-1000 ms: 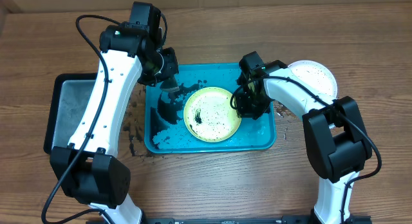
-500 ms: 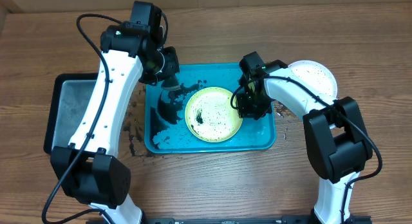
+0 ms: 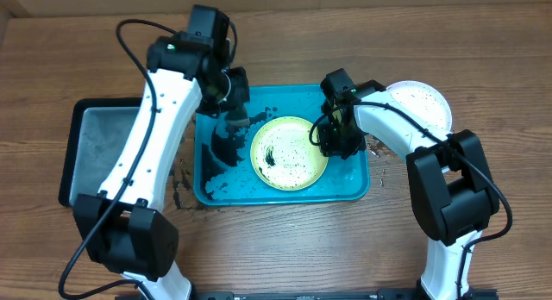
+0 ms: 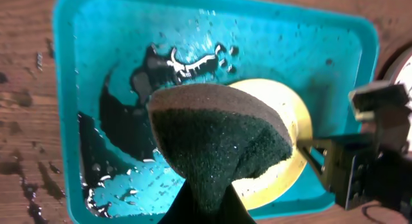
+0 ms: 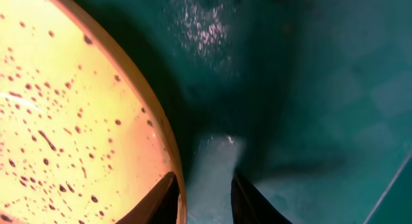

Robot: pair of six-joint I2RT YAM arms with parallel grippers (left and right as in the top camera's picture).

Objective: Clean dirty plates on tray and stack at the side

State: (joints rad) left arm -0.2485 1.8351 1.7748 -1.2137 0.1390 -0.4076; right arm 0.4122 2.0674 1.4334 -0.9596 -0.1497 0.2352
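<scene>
The lime-rimmed plate [image 3: 289, 153], speckled with dark dirt, lies in the teal tray [image 3: 354, 184]. My left gripper [image 3: 231, 110] is shut on a dark sponge [image 4: 219, 137], held well above the tray's left half beside the plate [image 4: 293, 114]. My right gripper [image 5: 206, 201] is at the plate's right rim. One finger lies over the speckled plate [image 5: 64, 108] and the other over the tray floor [image 5: 322, 89]; the jaws stand apart and the rim is not pinched. A white-rimmed plate [image 3: 423, 106] rests on the table right of the tray.
A black-rimmed grey tray [image 3: 95, 153] sits left of the teal one. Dark dirt is smeared on the wood [image 3: 179, 175] between them. Water and dirt patches [image 4: 129, 121] cover the teal tray's left floor.
My left arm has shifted right, carrying the sponge. The lime plate has slid slightly right. The right gripper stays at the plate's rim.
</scene>
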